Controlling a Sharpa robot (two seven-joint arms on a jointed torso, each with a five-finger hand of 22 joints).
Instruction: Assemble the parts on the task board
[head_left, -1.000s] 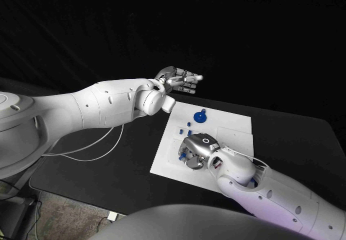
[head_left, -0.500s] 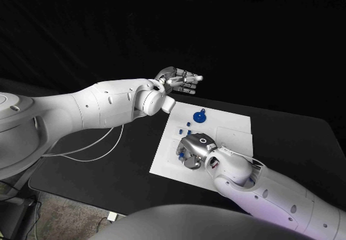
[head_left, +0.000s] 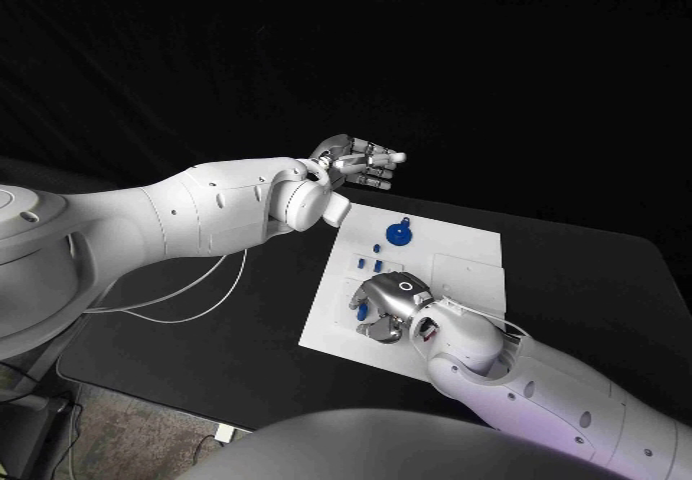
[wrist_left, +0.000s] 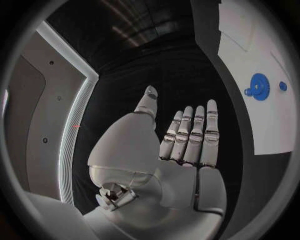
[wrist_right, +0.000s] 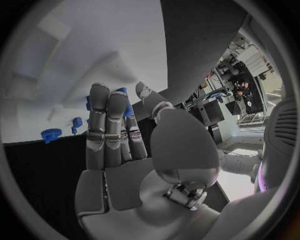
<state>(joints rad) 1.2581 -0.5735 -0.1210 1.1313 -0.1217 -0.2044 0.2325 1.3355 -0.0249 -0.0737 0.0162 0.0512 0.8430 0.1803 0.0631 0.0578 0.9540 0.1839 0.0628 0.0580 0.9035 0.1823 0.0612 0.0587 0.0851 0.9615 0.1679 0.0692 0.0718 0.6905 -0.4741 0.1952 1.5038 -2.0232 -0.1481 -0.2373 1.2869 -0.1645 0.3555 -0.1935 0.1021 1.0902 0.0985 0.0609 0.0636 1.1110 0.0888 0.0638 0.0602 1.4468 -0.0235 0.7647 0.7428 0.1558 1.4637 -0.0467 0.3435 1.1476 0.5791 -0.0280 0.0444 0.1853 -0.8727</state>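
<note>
Crowding the task board near edge — right hand; left hand beyond it.

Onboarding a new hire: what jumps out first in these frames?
The white task board mid-table, with the right hand lying low over its near half among small blue parts. Next, the left hand held up beyond the board's far edge, holding nothing. A blue gear sits near the far edge.

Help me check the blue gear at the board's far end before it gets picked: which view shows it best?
The left wrist view: the blue gear lies unobstructed on the task board, teeth visible. The head view shows it smaller, at the board's far end. The right wrist view shows a small toothed blue part at the board's edge, perhaps the same gear.
</note>
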